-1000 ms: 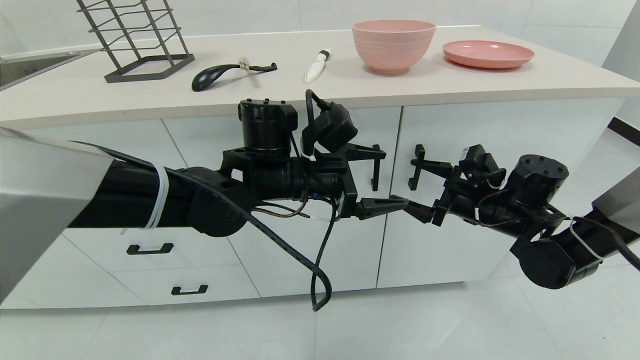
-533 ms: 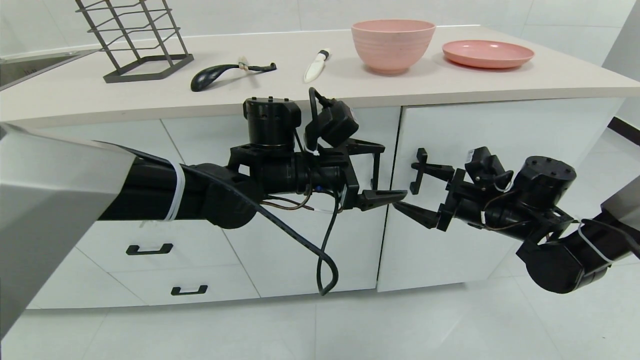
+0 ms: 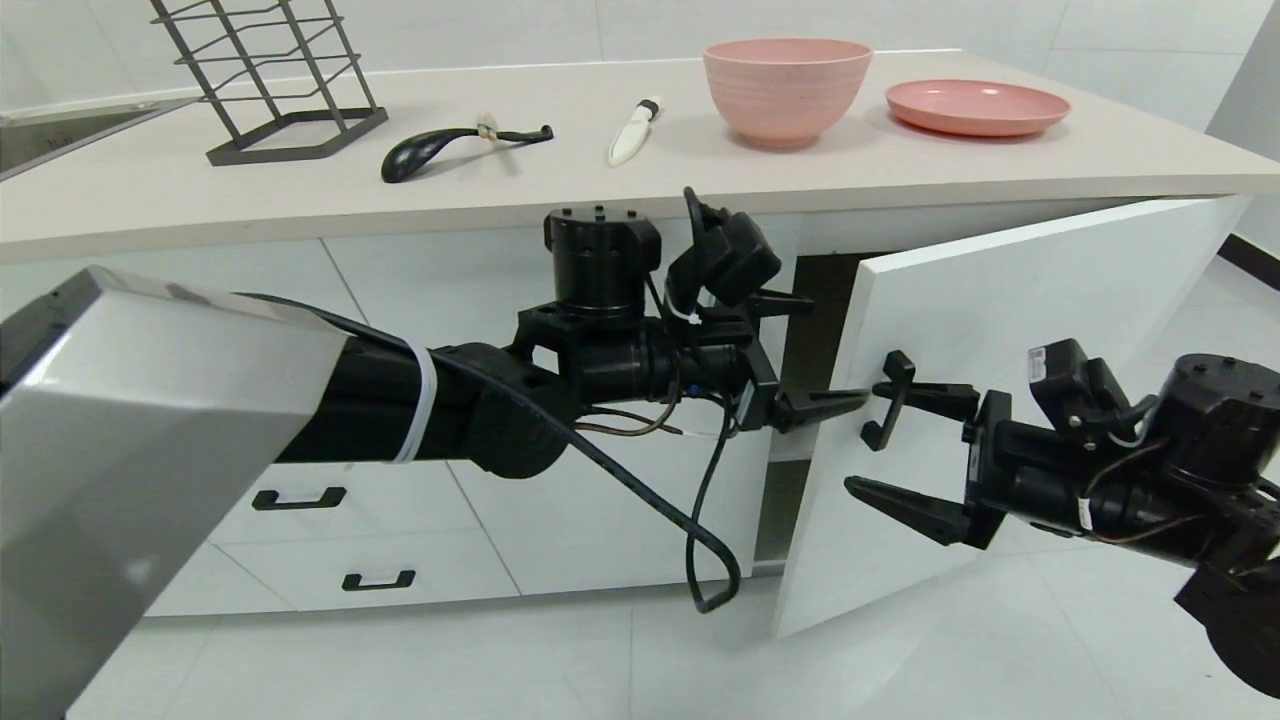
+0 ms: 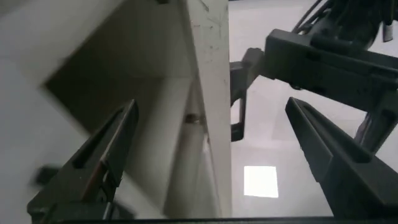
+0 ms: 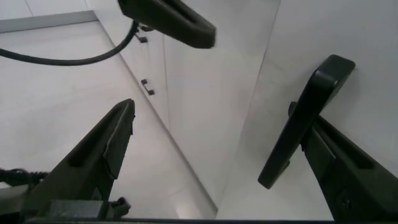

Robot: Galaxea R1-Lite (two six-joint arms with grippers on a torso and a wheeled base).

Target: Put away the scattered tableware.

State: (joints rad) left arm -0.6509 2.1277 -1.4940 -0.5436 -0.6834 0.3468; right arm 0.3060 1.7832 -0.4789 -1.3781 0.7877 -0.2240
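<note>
On the counter lie a pink bowl (image 3: 786, 88), a pink plate (image 3: 976, 106), a black spoon (image 3: 440, 148) and a white knife (image 3: 630, 133). Below them the right-hand cabinet door (image 3: 1010, 290) stands partly open. My right gripper (image 3: 868, 437) is open, its upper finger hooked at the door's black handle (image 3: 890, 400), which also appears as the handle (image 5: 311, 118) in the right wrist view. My left gripper (image 3: 835, 348) is open with the door's free edge (image 4: 211, 93) between its fingers. Neither holds any tableware.
A black wire rack (image 3: 275, 80) stands at the counter's back left, beside a sink edge (image 3: 60, 130). Drawers with black pulls (image 3: 300, 497) are under the left part of the counter. Open floor lies in front of the cabinets.
The right cabinet door has swung from shut to partly open as my right gripper drew back with the handle. My left gripper moved right, up to the door's opening edge.
</note>
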